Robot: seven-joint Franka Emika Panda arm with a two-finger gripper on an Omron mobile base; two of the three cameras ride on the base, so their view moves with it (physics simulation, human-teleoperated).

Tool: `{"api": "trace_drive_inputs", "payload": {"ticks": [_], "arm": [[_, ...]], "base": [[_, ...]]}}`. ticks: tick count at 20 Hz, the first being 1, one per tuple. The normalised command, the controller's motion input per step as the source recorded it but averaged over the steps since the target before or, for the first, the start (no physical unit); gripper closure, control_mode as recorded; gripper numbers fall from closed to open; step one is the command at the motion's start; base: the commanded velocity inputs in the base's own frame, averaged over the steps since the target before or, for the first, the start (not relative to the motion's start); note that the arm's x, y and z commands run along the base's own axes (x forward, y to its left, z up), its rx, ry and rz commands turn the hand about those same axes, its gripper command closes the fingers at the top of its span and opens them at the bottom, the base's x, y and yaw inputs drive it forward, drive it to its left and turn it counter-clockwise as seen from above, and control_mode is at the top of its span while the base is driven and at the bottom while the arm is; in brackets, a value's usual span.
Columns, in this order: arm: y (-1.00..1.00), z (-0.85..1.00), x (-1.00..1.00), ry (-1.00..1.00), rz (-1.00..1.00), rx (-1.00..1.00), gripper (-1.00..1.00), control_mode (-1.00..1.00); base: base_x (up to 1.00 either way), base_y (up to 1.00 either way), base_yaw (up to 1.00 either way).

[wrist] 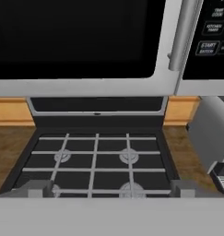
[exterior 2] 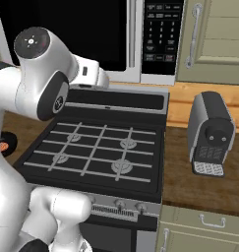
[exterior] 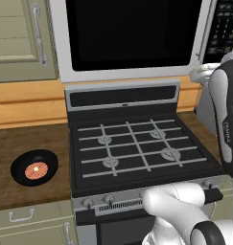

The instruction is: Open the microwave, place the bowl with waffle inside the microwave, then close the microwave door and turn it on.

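The microwave (exterior: 132, 38) hangs above the stove, its door (wrist: 76, 41) shut and its black glass dark. The door's vertical grey bar handle (wrist: 182, 34) stands just left of the dark keypad (wrist: 210, 41). The black bowl (exterior: 34, 167) rests on the wooden counter left of the stove, with the orange-red waffle (exterior: 36, 170) lying in it. In the right base view the bowl (exterior 2: 7, 142) peeks out behind the arm. My gripper (wrist: 111, 190) is open and holds nothing. It hovers over the stove's front, level with the microwave's lower edge, facing the door and well apart from the bowl.
A gas stove (exterior: 137, 148) with grey grates lies below the microwave. A small grey appliance (exterior 2: 212, 130) stands on the counter right of the stove. Beige cabinet doors (exterior: 22, 38) flank the microwave. My own arm (exterior 2: 42, 78) rises at the stove's front centre.
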Motion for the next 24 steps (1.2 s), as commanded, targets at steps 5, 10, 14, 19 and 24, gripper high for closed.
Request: {"api": "trace_drive_inputs", "payload": {"ticks": [5,10,14,19,24], "arm": [[-0.22,0.39,0.04,-0.19,0.00,0.00,-1.00,-1.00],[-0.14,0.35,0.19,-0.01,0.00,0.00,-1.00,-1.00],[-0.11,0.28,0.28,0.00,0.00,0.00,-1.00,-1.00],[-0.17,0.22,0.19,0.00,-0.02,0.00,-1.00,-1.00],[-0.09,0.23,0.24,0.00,-0.02,0.00,-1.00,-1.00]], "base": [[0.00,0.00,0.00],[0.00,0.00,0.00],[0.00,0.00,0.00],[0.00,0.00,0.00],[0.00,0.00,0.00]]}}
